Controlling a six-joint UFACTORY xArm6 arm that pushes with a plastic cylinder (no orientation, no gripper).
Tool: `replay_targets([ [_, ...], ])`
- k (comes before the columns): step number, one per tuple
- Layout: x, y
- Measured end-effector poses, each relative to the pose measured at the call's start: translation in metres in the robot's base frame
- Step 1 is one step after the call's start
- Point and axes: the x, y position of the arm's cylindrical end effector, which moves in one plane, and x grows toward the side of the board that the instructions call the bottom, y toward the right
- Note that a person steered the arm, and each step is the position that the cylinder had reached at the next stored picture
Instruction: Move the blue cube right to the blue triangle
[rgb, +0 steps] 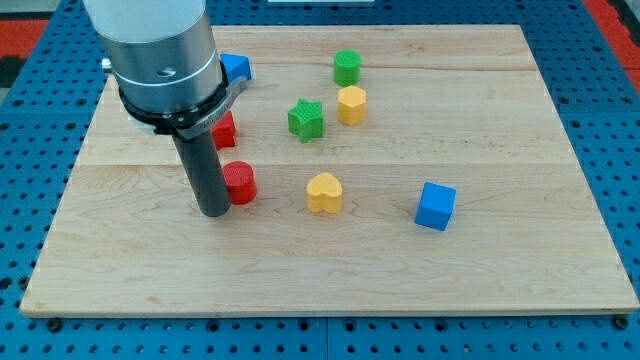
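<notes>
The blue cube (435, 206) sits on the wooden board at the view's right of centre. The blue triangle (236, 68) lies near the view's top left, partly hidden behind the arm's grey housing. My tip (213, 211) rests on the board just to the view's left of a red cylinder (240, 183), touching or nearly touching it. The tip is far to the view's left of the blue cube and well below the blue triangle.
A second red block (224, 130) is half hidden behind the rod. A green star (307, 119), a yellow hexagon (351, 104) and a green cylinder (347, 67) stand at top centre. A yellow heart (324, 192) lies between the red cylinder and the blue cube.
</notes>
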Motion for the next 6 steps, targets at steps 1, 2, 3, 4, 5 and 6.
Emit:
replay_targets([
  [1, 0.006, 0.005],
  [2, 0.006, 0.005],
  [3, 0.006, 0.005],
  [4, 0.006, 0.008],
  [5, 0.006, 0.043],
  [6, 0.030, 0.117],
])
